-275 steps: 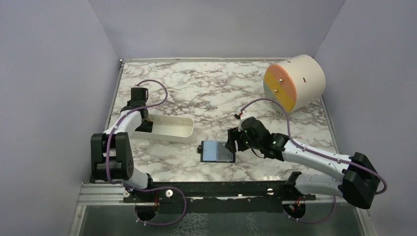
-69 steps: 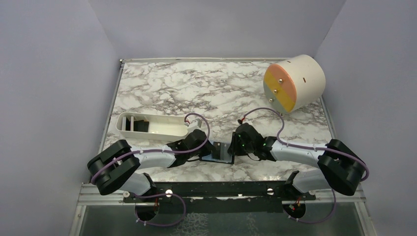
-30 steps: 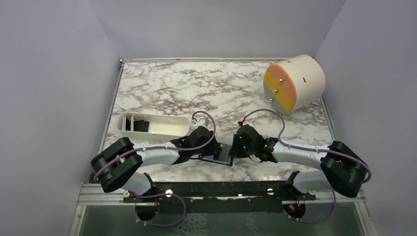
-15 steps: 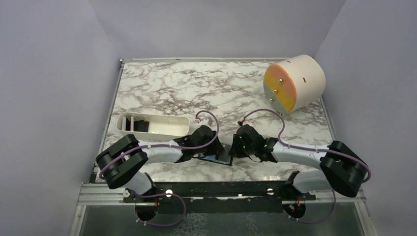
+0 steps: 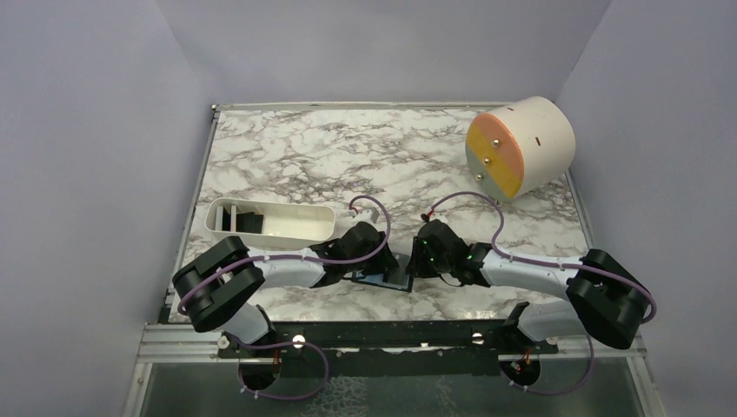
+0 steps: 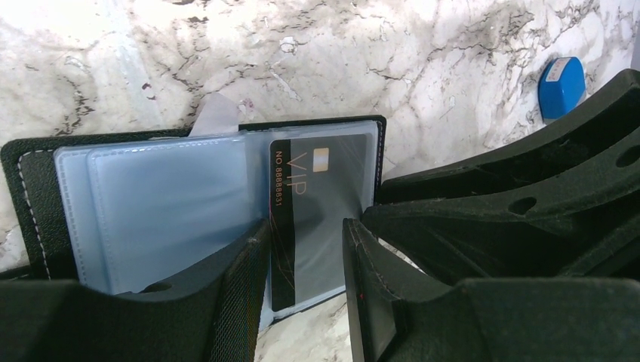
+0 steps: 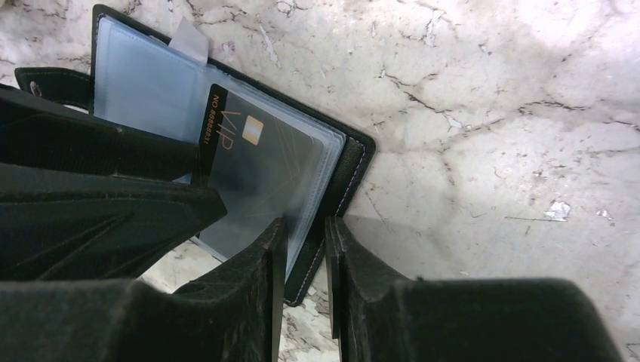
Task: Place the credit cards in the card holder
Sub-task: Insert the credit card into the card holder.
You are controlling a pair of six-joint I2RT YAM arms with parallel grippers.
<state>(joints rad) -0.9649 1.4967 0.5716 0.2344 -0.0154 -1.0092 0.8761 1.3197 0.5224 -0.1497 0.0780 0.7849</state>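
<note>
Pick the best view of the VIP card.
The left wrist view: the VIP card, in the card holder, is framed by the left gripper, lettering and chip readable. The right wrist view shows it slanted, partly behind that gripper. The top view hides it where left and right gripper meet.

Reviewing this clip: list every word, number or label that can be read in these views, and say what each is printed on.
"VIP": on the dark card, partly inside a clear sleeve of the open card holder.
"NO 8888831": along that card's edge beside VIP; the digits are small, so the last ones are uncertain.
White label on the blue block: too small to read.
Top view: nothing legible.
</note>
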